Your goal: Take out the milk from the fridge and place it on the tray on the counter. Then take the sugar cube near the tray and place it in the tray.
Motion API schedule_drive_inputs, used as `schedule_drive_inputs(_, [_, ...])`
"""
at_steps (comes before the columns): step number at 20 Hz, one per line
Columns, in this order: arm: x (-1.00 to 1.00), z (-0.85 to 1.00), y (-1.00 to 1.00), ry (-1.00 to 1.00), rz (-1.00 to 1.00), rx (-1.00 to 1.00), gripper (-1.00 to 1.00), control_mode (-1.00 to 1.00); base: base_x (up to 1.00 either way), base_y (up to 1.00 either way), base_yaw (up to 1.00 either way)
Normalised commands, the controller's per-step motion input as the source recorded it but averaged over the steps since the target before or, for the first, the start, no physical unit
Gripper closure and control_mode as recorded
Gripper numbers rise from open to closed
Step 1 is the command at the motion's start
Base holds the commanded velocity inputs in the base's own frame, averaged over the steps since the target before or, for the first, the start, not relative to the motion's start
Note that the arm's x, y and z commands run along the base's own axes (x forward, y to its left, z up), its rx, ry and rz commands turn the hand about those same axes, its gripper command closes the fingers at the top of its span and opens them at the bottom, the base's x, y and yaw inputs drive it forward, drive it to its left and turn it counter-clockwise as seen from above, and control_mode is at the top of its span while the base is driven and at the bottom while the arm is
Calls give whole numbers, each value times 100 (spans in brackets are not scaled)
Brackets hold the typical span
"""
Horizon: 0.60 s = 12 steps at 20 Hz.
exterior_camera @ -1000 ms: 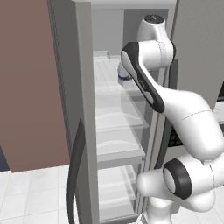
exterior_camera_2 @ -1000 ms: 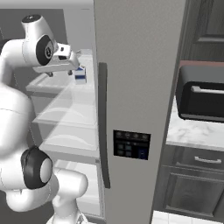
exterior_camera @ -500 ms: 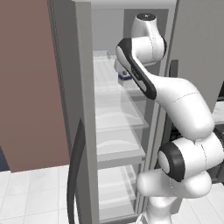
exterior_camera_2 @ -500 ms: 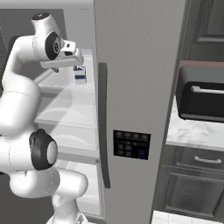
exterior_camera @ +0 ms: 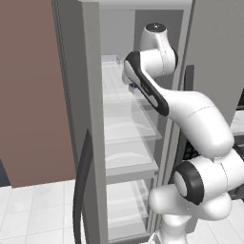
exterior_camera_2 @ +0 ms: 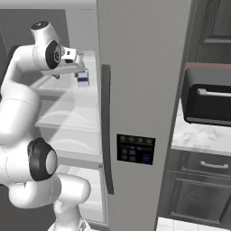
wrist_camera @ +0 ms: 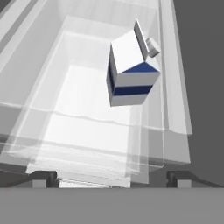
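White arm links have swung up and inward over the last second, carrying the end effector (exterior_camera_2: 80, 67) deeper over the upper glass shelf of the open fridge (exterior_camera_2: 140, 90). That puts the reach for the milk (wrist_camera: 131, 70) well under way, but no grasp yet: the fingers are spread wide, apart from the carton. The milk stands near the shelf's front edge, right of centre, alone on that shelf; the lower shelves look bare. Nothing has reached the bench (exterior_camera_2: 198, 135).
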Motion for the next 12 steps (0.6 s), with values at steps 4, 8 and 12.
schedule_drive_inputs(4, [26, -10, 0, -5, 0, 0, -100, -100, 0, 0, 0])
schedule_drive_inputs(8, [41, -1, 0, -5, 0, 0, -100, -100, 0, 0, 0])
schedule_drive_inputs(12, [43, 0, 0, -2, -1, 0, -100, -100, 0, 0, 0])
